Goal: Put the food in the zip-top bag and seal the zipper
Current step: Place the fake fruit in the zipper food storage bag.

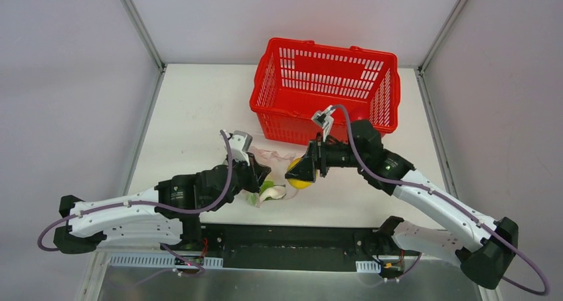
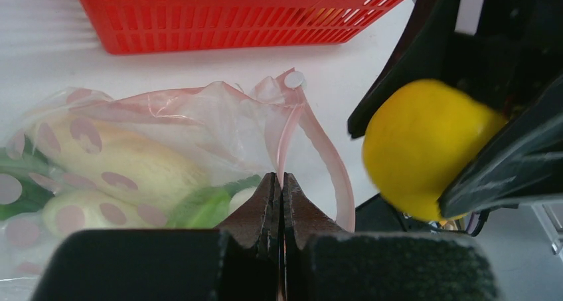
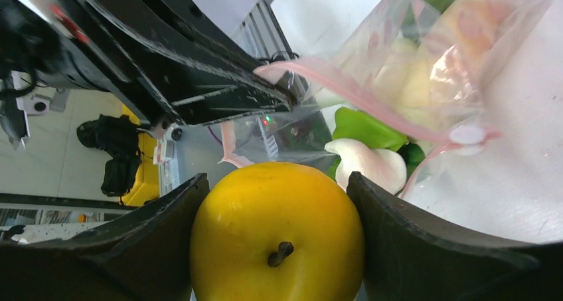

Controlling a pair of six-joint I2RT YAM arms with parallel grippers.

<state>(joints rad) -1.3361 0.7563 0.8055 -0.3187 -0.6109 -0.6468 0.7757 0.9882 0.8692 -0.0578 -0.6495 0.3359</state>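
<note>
Top external: right tool (image 1: 297,173) low and leftward around yellow ball (image 1: 303,182)

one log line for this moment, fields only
left fingers shut on zipper | right fingers hold yellow fruit beside open bag | white radish, greens inside

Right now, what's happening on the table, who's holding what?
The left gripper is shut on the zipper edge of the zip-top bag, holding its mouth open. The right gripper grips a yellow fruit just in front of that mouth, not yet inside. A white radish and green leafy pieces already lie in the bag. The red basket stands behind.
</note>
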